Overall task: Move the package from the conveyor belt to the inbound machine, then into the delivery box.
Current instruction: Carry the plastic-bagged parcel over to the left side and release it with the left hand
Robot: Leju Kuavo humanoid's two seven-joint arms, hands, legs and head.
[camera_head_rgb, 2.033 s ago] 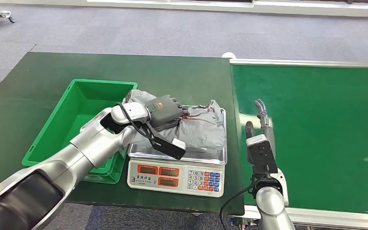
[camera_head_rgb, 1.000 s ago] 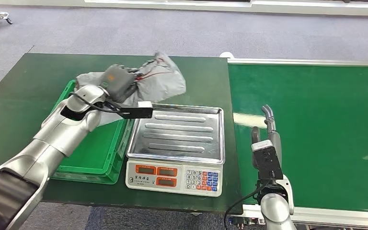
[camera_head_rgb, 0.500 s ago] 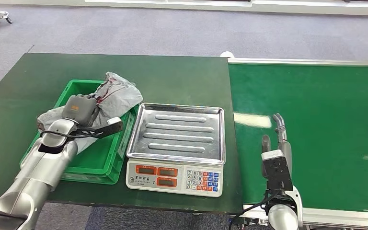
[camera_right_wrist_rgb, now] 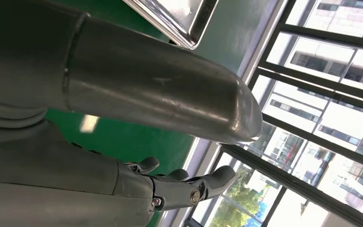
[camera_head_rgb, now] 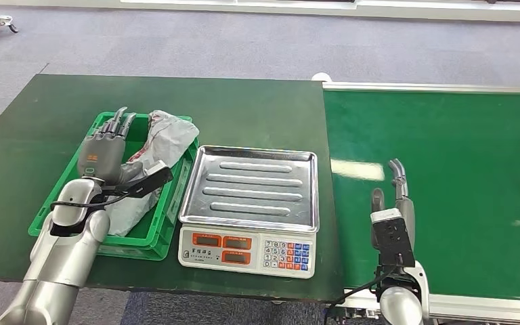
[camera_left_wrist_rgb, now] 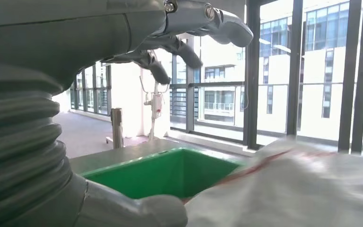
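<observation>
Nearest, the right hand [camera_head_rgb: 394,196] hovers over the conveyor belt [camera_head_rgb: 447,183], its fingers [camera_right_wrist_rgb: 203,182] straight, apart and holding nothing. One weighing scale [camera_head_rgb: 249,203] sits on the dark tabletop [camera_head_rgb: 257,108], its steel tray bare. Beside it stands one green bin [camera_head_rgb: 105,240] holding the one grey package [camera_head_rgb: 152,159]. The left hand [camera_head_rgb: 101,152] is above the bin, fingers [camera_left_wrist_rgb: 217,21] extended and spread, touching nothing.
</observation>
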